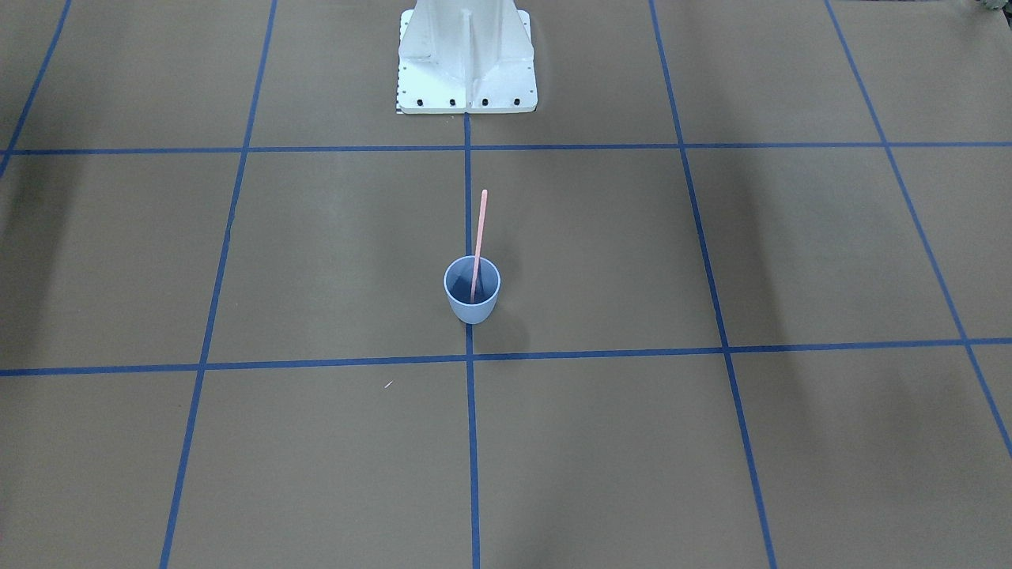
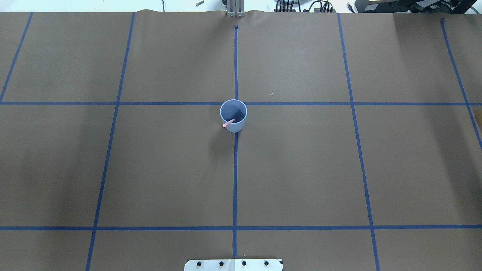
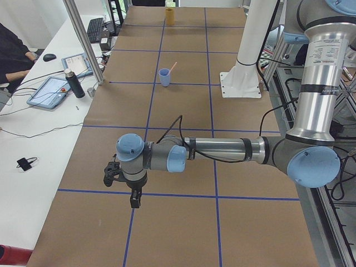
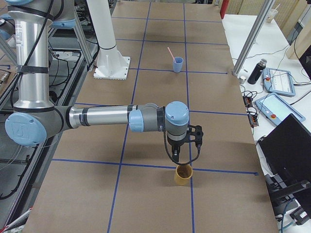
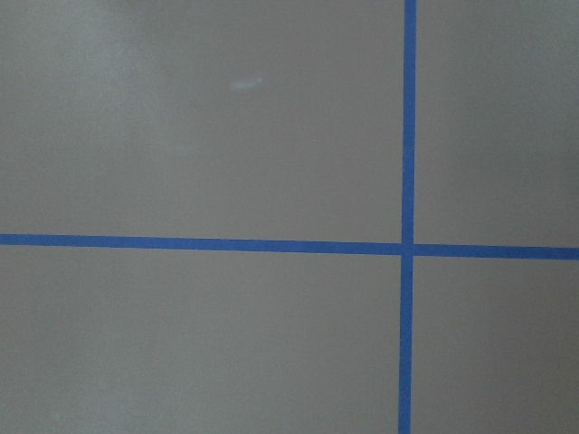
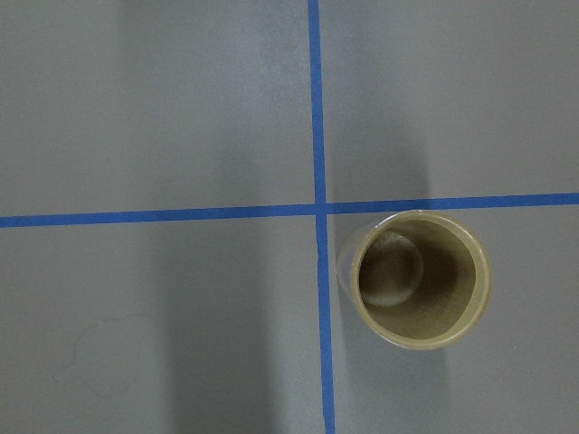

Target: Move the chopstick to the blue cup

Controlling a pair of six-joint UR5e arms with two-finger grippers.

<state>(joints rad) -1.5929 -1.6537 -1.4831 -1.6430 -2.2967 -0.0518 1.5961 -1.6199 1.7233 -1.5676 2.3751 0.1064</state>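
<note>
Chopstick (image 1: 480,229) leans in cup (image 1: 472,307): light, stiff, slick, we judge; pinch its upper end. Left gripper (image 3: 122,188), right gripper (image 4: 187,156): width we cannot tell.

We see silver tubular arm segments (image 3: 222,149), pale blue joint caps (image 3: 311,169), a thin black cable (image 3: 179,117), a black right gripper (image 4: 183,156), and a white pedestal (image 1: 466,63) with black screws (image 1: 452,102).

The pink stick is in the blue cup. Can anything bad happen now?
Maybe two things. The long pink chopstick leans on the rim of the small blue plastic cup, with most of it sticking out, so a bump might tip the cup over. The right gripper hangs well above the empty tan cup, but if that arm moves down it might knock it.
</note>
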